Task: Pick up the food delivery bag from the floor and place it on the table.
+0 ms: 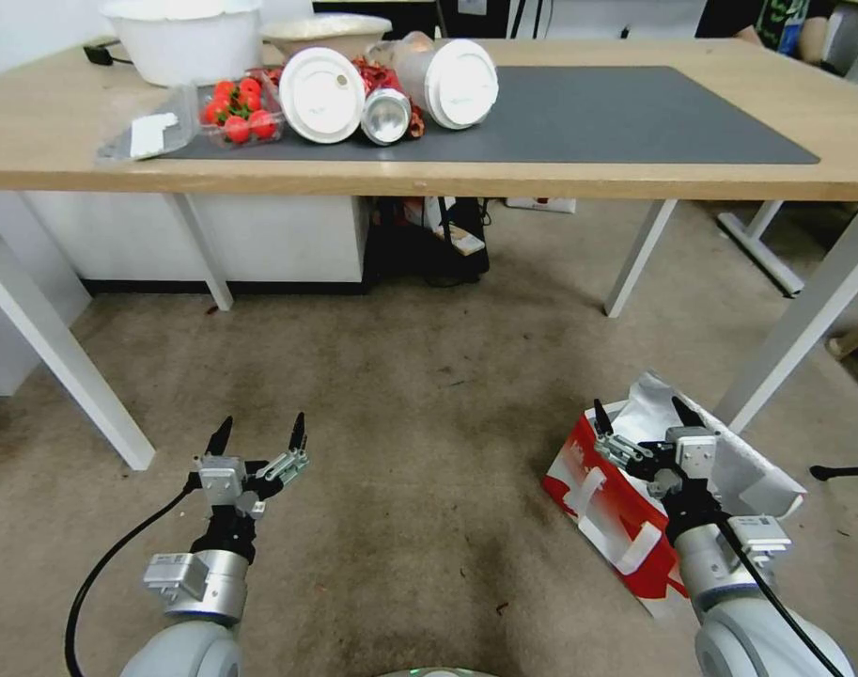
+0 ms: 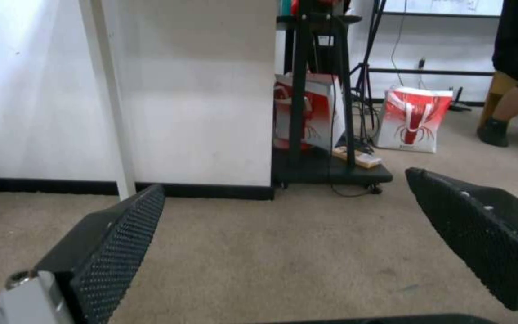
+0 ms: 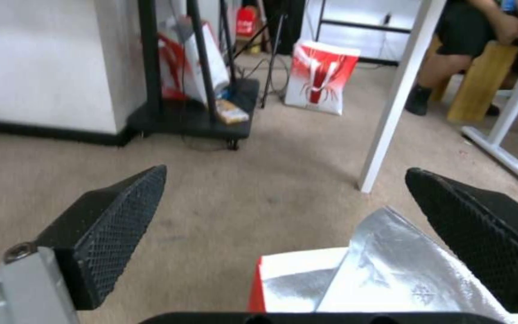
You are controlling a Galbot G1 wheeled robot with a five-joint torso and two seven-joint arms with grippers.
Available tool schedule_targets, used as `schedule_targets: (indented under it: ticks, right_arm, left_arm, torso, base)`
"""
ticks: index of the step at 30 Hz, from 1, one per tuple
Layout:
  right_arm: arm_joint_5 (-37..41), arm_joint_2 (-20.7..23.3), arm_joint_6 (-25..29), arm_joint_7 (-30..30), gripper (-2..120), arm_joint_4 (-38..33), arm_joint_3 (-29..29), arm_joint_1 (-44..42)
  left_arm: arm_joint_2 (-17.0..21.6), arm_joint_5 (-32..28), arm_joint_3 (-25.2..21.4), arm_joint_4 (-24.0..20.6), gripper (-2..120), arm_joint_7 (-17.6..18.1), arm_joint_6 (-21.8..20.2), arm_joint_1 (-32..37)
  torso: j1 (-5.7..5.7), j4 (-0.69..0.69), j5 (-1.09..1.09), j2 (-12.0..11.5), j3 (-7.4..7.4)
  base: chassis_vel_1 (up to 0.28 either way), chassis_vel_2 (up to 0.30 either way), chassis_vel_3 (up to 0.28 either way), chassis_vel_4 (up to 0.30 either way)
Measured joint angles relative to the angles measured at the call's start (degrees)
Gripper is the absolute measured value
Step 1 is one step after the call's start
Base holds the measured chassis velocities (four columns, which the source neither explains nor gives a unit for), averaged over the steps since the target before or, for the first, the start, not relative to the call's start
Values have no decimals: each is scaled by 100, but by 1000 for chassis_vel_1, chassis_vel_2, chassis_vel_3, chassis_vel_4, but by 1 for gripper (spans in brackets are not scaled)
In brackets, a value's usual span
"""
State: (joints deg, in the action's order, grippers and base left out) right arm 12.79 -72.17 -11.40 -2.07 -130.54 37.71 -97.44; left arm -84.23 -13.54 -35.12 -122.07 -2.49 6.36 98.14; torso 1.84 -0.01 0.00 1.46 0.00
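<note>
The food delivery bag [image 1: 626, 512], lower right of the head view, looks like glossy paper with a crinkled silver foil lining [image 3: 391, 274]. The floor [image 1: 429, 423] is rough, matt carpet. The table [image 1: 62, 141] shows smooth light wood under a matt grey mat [image 1: 579, 118], possibly rubber.

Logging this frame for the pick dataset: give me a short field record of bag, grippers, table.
bag: food delivery bag on the floor, right of centre, open top showing foil lining
right gripper: open, above the bag's open top, not touching it
left gripper: open, over bare carpet, apart from the bag
table: ahead; food containers crowd the mat's left end
task state: bag not yet lifted
</note>
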Motion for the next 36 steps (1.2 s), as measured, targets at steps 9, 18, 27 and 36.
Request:
schedule_targets:
  ticks: [9,18,27,36]
  right_arm:
    - [920,1444,-1171,237,100,401,670,481]
    - [1062,2789,-1604,1786,100,1678,1140,1154]
    - [919,3190,-1647,2118,100,2555,894,1601]
    - [805,3346,-1477,2385,100,3380,619,1979]
  left_arm:
    - [-29,9,3,49,100,10,3,-35]
    - [-60,17,-18,67,100,12,16,-29]
    - [-61,16,-57,67,100,21,26,-13]
    - [-60,13,-68,97,100,25,29,-27]
  torso:
    - [4,0,1,16,0]
    - [7,2,1,25,0]
    - [8,1,1,30,0]
    - [8,0,0,34,0]
  base:
    - [0,0,0,0]
    - [0,0,0,0]
    - [0,0,0,0]
    - [0,0,0,0]
